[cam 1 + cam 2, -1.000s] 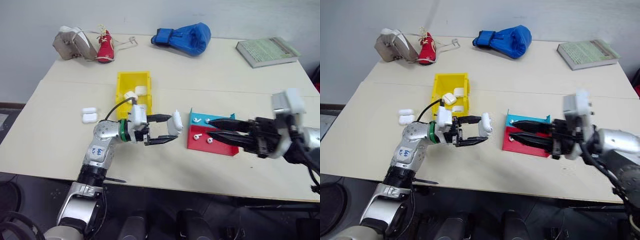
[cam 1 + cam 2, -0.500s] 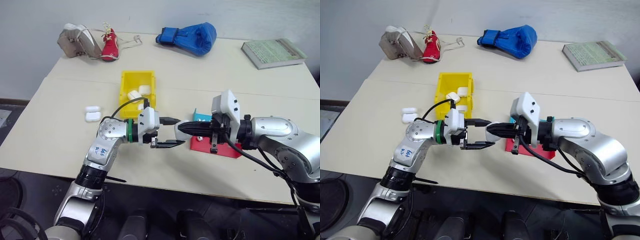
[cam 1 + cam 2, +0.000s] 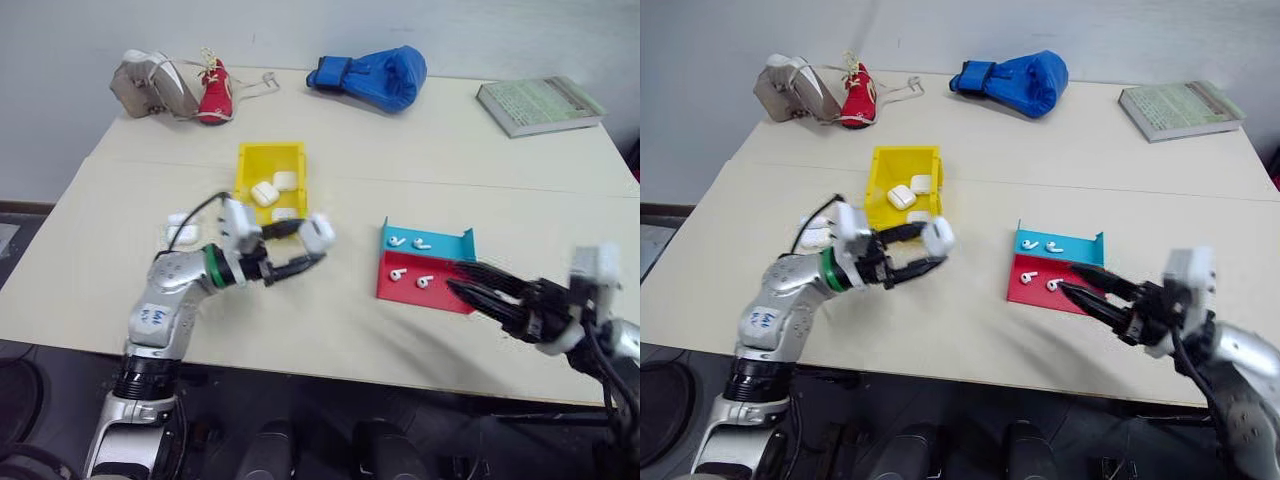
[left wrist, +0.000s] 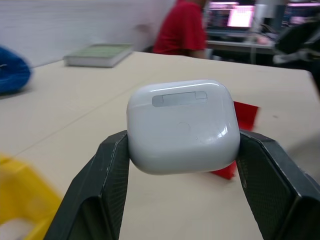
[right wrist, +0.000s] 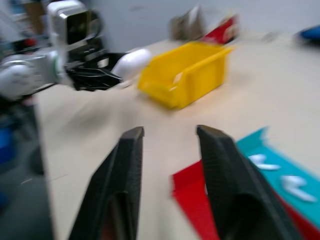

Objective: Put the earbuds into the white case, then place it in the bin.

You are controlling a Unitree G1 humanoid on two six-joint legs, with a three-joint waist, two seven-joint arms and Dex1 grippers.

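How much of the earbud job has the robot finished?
Some looks done: white cases already lie in the yellow bin. In hand: the left tool grips a closed white case near the bin. Left: four earbuds sit on the tray, the right tool is open, two cases wait.

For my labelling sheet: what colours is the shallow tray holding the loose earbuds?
The tray is teal-blue at the back and red at the front, clearest in the right eye view.
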